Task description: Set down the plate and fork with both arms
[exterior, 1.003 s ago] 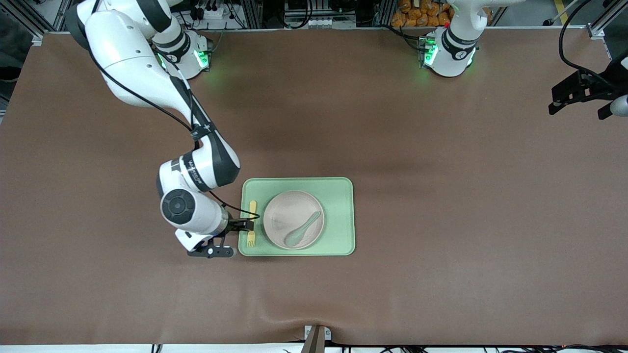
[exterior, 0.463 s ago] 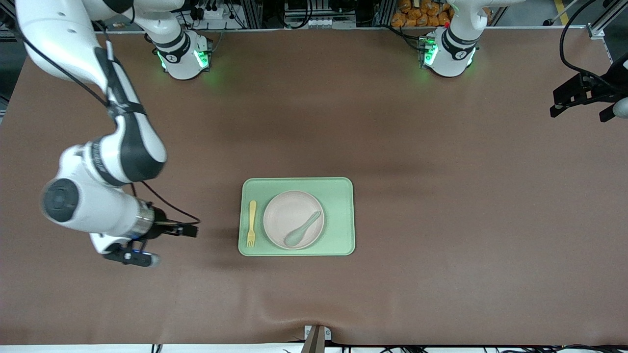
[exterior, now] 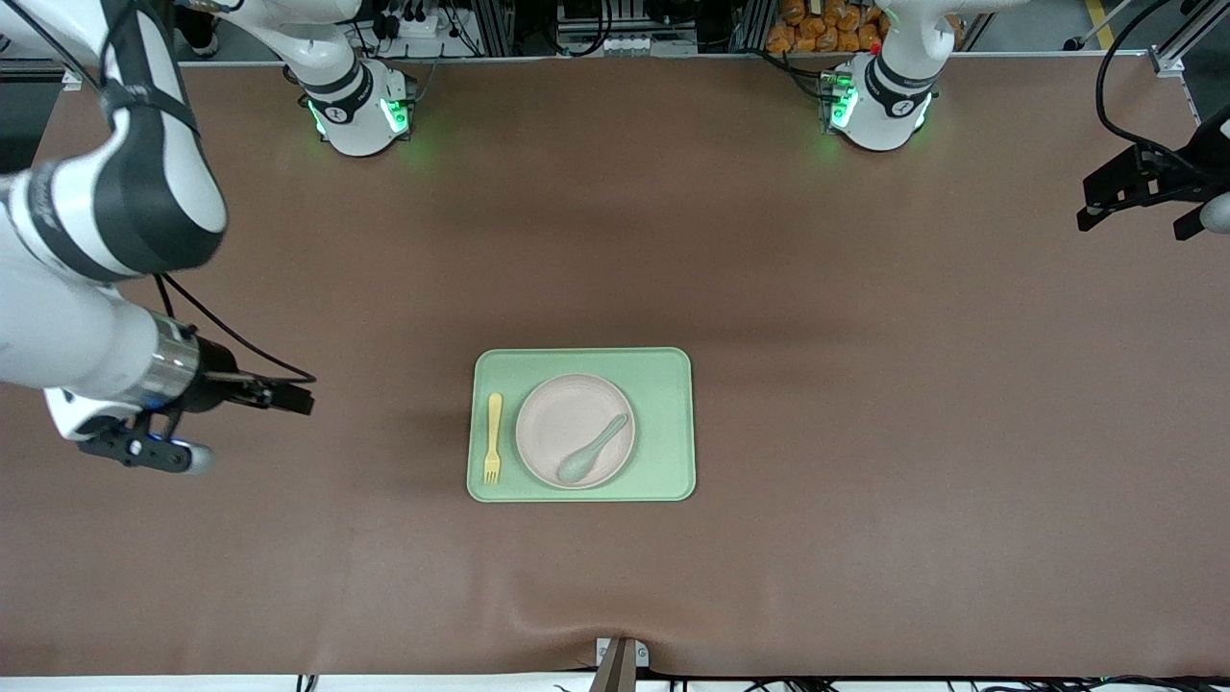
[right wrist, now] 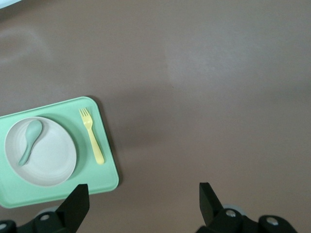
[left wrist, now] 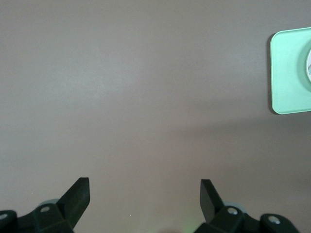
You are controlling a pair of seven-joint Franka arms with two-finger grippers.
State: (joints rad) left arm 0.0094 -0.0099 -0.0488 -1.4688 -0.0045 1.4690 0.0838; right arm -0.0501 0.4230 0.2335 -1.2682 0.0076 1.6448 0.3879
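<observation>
The off-white plate (exterior: 567, 423) lies on a light-green tray (exterior: 665, 383) in the middle of the table. The pale-yellow fork (exterior: 493, 437) lies on the tray beside the plate, toward the right arm's end, tines toward the front camera. My right gripper (exterior: 298, 399) hovers open and empty over bare table, well clear of the tray. Its wrist view shows the plate (right wrist: 48, 158), the fork (right wrist: 92, 136) and the open right gripper (right wrist: 143, 199). My left gripper (exterior: 1132, 213) waits open over the left arm's end of the table, and also appears as the left gripper (left wrist: 145, 194).
A pale grey-green spoon (exterior: 592, 449) rests on the plate. In the left wrist view only a corner of the tray (left wrist: 290, 73) shows. The brown table mat has a raised wrinkle at the front edge by a small bracket (exterior: 620, 658).
My right gripper has pulled away from the tray's fork side toward the right arm's end of the table. The fork stays on the tray. The left arm has barely moved.
</observation>
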